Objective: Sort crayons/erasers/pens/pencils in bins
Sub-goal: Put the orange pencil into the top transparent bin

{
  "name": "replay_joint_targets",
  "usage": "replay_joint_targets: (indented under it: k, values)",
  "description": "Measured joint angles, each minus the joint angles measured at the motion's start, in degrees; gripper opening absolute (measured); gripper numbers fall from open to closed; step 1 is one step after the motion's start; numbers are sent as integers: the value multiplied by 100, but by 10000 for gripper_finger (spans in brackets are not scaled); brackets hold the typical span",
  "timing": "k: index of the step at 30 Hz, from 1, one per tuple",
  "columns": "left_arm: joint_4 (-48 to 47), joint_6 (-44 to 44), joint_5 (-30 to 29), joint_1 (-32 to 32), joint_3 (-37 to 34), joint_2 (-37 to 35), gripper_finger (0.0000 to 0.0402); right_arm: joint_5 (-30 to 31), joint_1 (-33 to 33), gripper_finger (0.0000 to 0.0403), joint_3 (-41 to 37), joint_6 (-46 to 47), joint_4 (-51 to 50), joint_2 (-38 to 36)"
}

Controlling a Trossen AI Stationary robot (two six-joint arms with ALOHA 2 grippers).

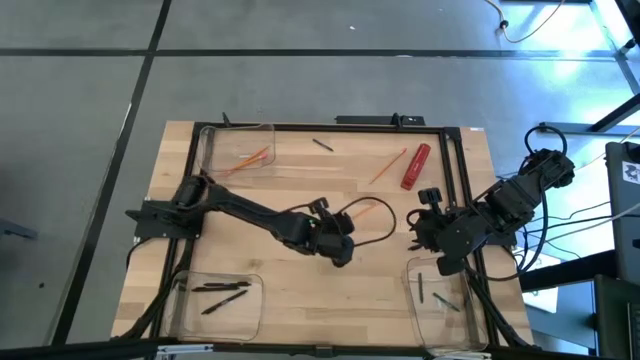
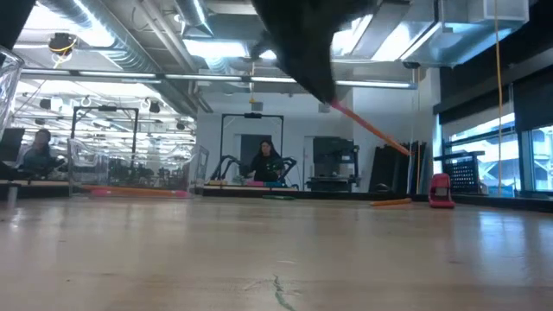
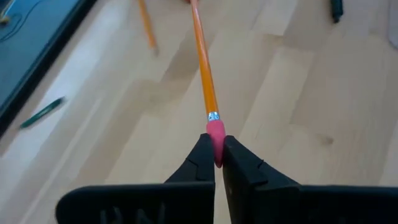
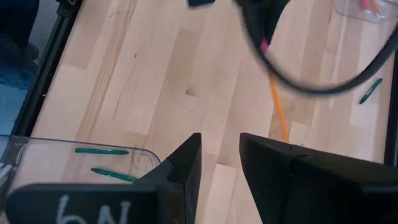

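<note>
Left gripper (image 3: pixel 216 163) mid-bench, jaws clamped on the pink eraser end of a pencil (image 3: pixel 204 62), lifted clear of the bench (image 1: pixel 300 290). Next, I judge: carry it to the far-left bin (image 1: pixel 212 150) holding pencils. Right gripper (image 4: pixel 219 165) waits by the near-right bin (image 4: pixel 37 149), jaws apart, empty. Pale wood bench; open workshop behind.

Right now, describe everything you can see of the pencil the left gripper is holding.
The pencil is a thin orange stick that looks like painted wood, with a silver metal band and a pink eraser at one end. The left gripper is shut on the eraser end, one of its dark fingers on each side. In the low view the pencil slants down from the gripper, clear of the table, near the table's middle.
</note>
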Motion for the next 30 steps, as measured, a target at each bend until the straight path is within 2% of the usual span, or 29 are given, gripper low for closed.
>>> replay_joint_targets:
  k: [12,23,30]
  values:
    - [-2352,-1296,-428,-285,11,-1220,1,17,2,111,0,-9,27,-2]
    - [-4588,-2898,-790,-524,11,-2178,1,155,2,111,0,-11,47,-2]
    - [-4649,-3010,-718,-438,-65,-2730,1,162,1,111,0,-17,56,-2]
